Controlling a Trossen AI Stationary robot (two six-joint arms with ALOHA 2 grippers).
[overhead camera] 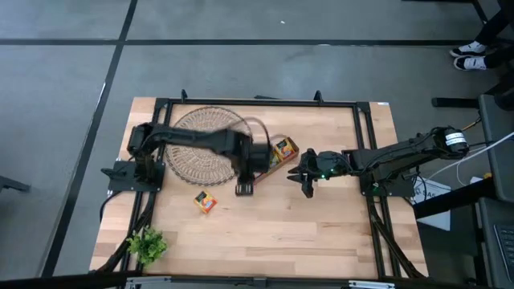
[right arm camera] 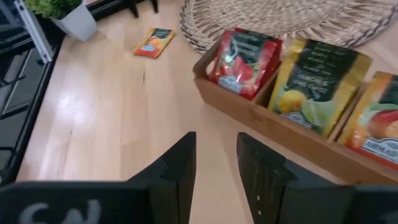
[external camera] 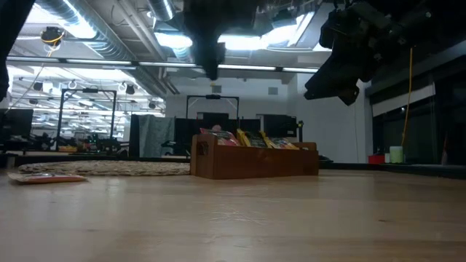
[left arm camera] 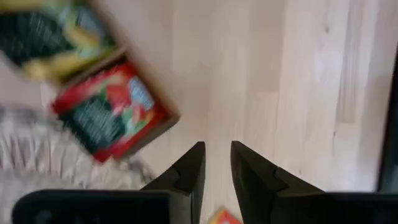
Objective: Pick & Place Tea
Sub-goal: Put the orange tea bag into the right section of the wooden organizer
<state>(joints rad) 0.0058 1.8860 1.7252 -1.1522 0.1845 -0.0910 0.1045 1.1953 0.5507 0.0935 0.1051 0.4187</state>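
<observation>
The tea sachets stand upright in a narrow wooden tray [overhead camera: 281,152]: a red one [right arm camera: 244,56] at the end, yellow-green ones [right arm camera: 314,81] beside it, an orange one [right arm camera: 379,121] further along. One orange sachet [overhead camera: 206,201] lies flat on the table, nearer the front. My left gripper [overhead camera: 245,190] hangs above the bare table just in front of the tray's red end, pointing steeply down, open by a narrow gap with nothing in it [left arm camera: 216,155]. My right gripper [overhead camera: 307,181] hovers to the right of the tray, open and empty [right arm camera: 216,149].
A round woven wicker dish [overhead camera: 210,144] lies behind and to the left of the tray, partly under my left arm. A small potted plant [overhead camera: 147,245] stands at the near left corner. Bare wood fills the near middle and right of the table [overhead camera: 321,233].
</observation>
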